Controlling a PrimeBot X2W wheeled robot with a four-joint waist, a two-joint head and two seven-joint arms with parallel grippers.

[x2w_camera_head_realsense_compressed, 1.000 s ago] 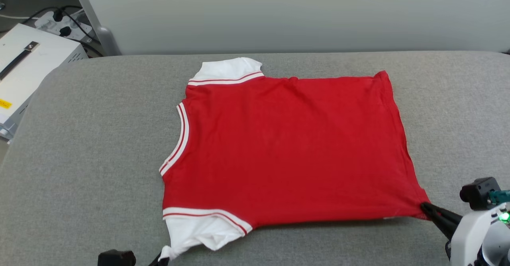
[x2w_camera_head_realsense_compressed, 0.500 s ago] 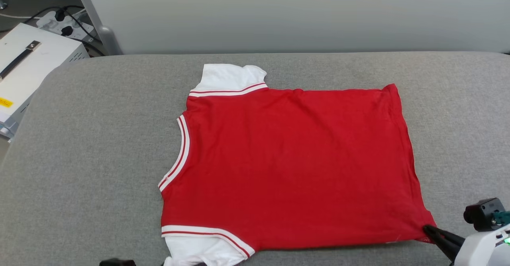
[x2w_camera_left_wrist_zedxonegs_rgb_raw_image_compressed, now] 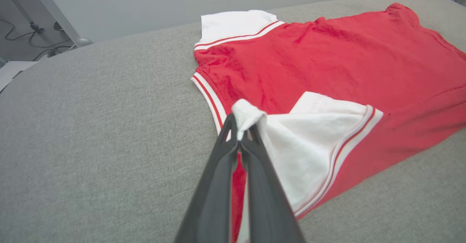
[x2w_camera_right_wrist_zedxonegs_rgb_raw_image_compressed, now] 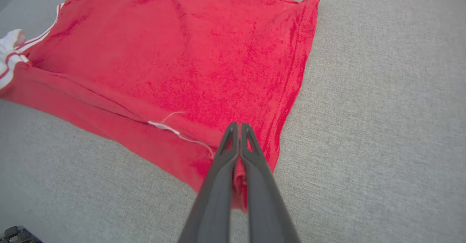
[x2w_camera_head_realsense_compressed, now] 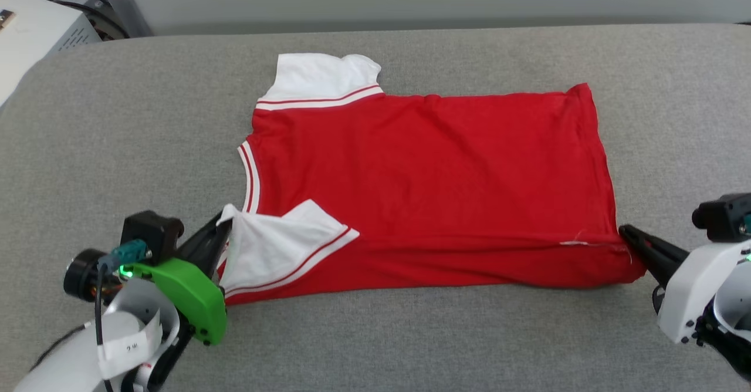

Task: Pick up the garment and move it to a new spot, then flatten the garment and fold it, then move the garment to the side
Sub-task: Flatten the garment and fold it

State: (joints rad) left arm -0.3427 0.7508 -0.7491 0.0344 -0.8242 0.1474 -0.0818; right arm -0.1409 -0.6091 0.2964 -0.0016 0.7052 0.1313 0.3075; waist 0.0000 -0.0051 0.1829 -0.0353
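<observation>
The garment is a red T-shirt with white sleeves, lying plain side up on the grey cushion, neck to the left. My left gripper is shut on the tip of the near white sleeve, which lies folded over the red body. My right gripper is shut on the near hem corner, and the near side edge is rolled over onto the body. A small white tag shows along that fold. The far sleeve lies flat.
The grey cushion runs wide on every side of the shirt. A white box with cables stands off its far left corner, beside a metal post. A pale wall runs behind the cushion.
Both grippers have carried the near edge of the garment up and away, folding the near sleeve and side over the body. The head view has shifted, bringing my left arm into it.
</observation>
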